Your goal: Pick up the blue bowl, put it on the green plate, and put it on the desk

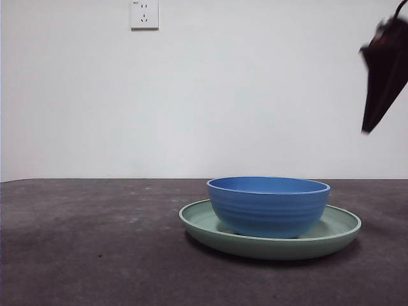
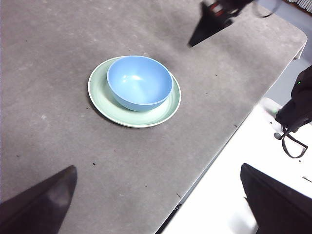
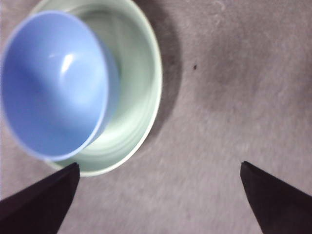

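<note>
The right hand (image 3: 156, 195), jaws wide and empty, hangs over bare surface (image 3: 234, 97) just beside the plate (image 3: 141, 73); in the front view it shows at upper right. The left hand (image 2: 156, 204), also wide, waits well apart. The bowl (image 1: 268, 205) sits inside the plate, right of centre. It looks light, stiff and glossy, probably slippery; its thin rim offers the best hold.

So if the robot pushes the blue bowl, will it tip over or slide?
The bowl looks wide and low, so it would probably slide, not tip. The plate has a raised rim, which may stop it. It looks smooth and shiny inside, so maybe slippery to grip.
</note>
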